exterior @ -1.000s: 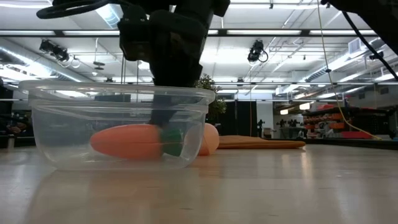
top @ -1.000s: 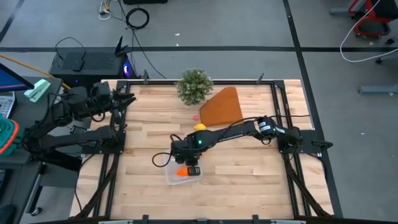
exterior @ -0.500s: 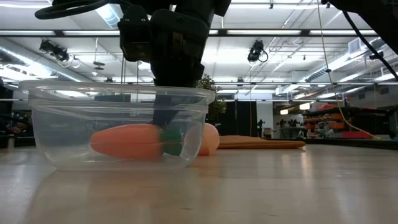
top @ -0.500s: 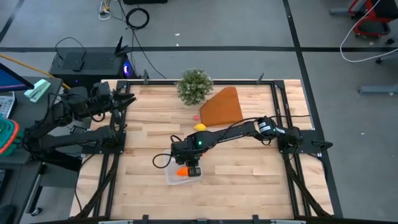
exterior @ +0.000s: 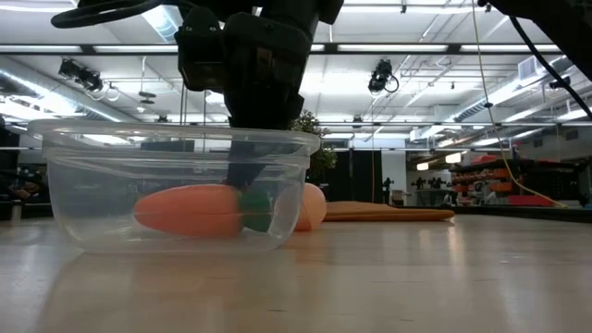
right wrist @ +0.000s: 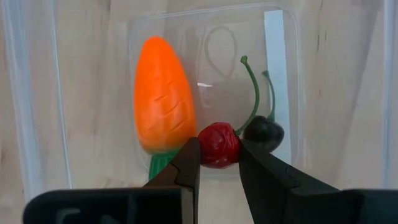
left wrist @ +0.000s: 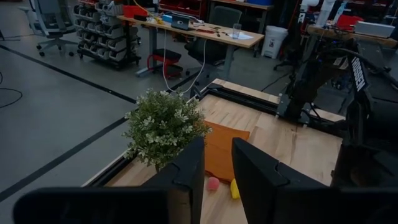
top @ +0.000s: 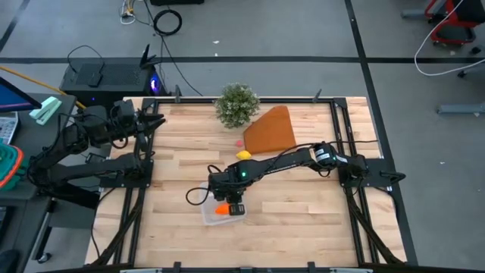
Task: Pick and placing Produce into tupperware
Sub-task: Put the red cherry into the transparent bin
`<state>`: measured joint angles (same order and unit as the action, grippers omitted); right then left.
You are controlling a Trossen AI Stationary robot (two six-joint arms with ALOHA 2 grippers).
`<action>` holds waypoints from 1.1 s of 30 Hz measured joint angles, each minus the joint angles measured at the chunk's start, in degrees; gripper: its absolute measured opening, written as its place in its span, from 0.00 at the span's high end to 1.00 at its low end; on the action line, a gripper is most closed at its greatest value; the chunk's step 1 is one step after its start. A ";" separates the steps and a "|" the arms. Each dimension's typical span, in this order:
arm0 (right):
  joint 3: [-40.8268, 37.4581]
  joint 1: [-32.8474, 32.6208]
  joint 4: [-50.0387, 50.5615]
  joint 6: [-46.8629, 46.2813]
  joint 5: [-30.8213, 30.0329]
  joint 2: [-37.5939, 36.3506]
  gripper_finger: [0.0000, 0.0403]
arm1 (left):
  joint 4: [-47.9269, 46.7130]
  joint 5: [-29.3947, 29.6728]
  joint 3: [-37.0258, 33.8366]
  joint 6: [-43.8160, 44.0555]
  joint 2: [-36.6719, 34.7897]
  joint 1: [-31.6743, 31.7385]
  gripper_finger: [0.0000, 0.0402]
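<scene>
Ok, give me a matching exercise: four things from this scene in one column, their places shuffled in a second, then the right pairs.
1. carrot
2. red cherry
3. lemon
4. left gripper

A. between the right gripper fingers
B. on the table beside the orange-brown wedge
C. lying in the tupperware
D. at the table's far left corner

Pairs: 1-C, 2-A, 3-B, 4-D

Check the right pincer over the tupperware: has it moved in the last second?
No. In the low view the right pincer sits in the same place against the tupperware rim and the carrot.
</scene>
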<state>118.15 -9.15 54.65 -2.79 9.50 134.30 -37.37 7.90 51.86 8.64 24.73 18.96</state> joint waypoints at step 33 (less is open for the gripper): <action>-2.34 0.76 -2.31 -0.67 1.14 0.11 0.83 | -0.13 0.00 0.00 -0.06 0.00 0.00 0.77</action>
<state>115.81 -8.38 52.35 -3.46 10.63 134.41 -37.50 7.90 51.86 8.58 24.73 18.96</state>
